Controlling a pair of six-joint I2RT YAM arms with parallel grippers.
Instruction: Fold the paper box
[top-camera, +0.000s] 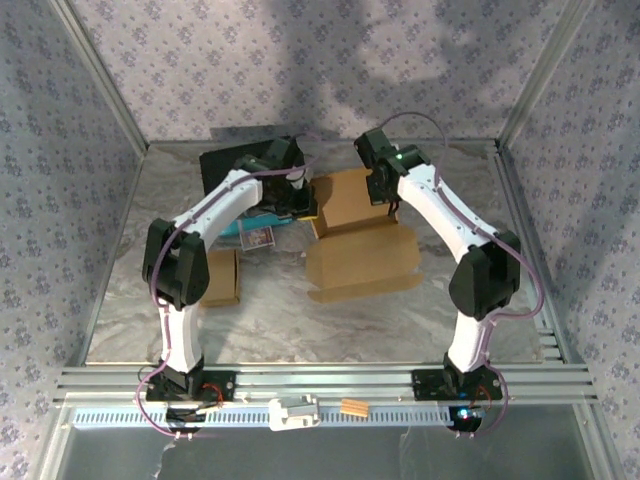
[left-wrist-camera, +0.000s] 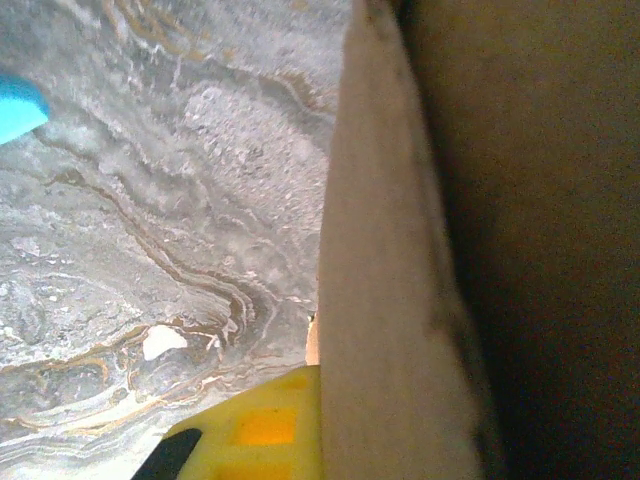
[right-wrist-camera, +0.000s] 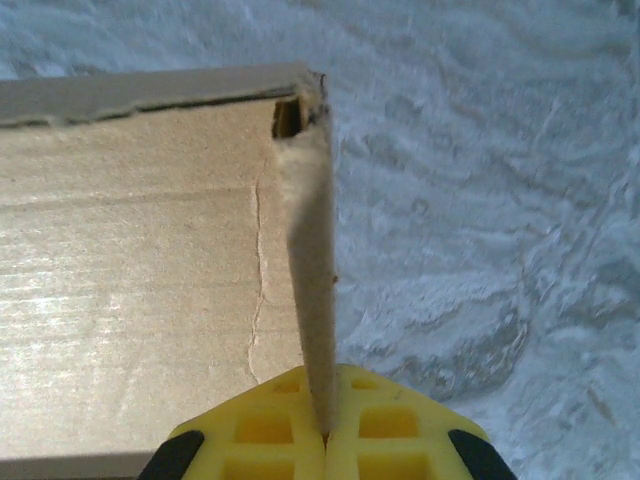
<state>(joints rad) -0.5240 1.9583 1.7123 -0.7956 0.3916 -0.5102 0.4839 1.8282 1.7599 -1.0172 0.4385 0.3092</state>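
The paper box (top-camera: 362, 238) is a brown cardboard blank lying partly folded at the table's middle, with a raised part at the back and a flat panel toward the front. My left gripper (top-camera: 306, 206) is at its back left edge. In the left wrist view one yellow finger (left-wrist-camera: 250, 430) presses against an upright cardboard wall (left-wrist-camera: 385, 300), and the other finger is hidden behind that wall. My right gripper (top-camera: 386, 194) is at the box's back right. In the right wrist view this gripper (right-wrist-camera: 325, 430) is shut on the thin edge of a standing flap (right-wrist-camera: 312, 270).
A black container (top-camera: 240, 160) stands at the back left, with a teal item (top-camera: 233, 229) and a small card (top-camera: 258, 237) in front of it. A smaller cardboard piece (top-camera: 222, 278) lies by the left arm. A white part (top-camera: 293, 410) and an orange part (top-camera: 354, 407) rest on the front rail.
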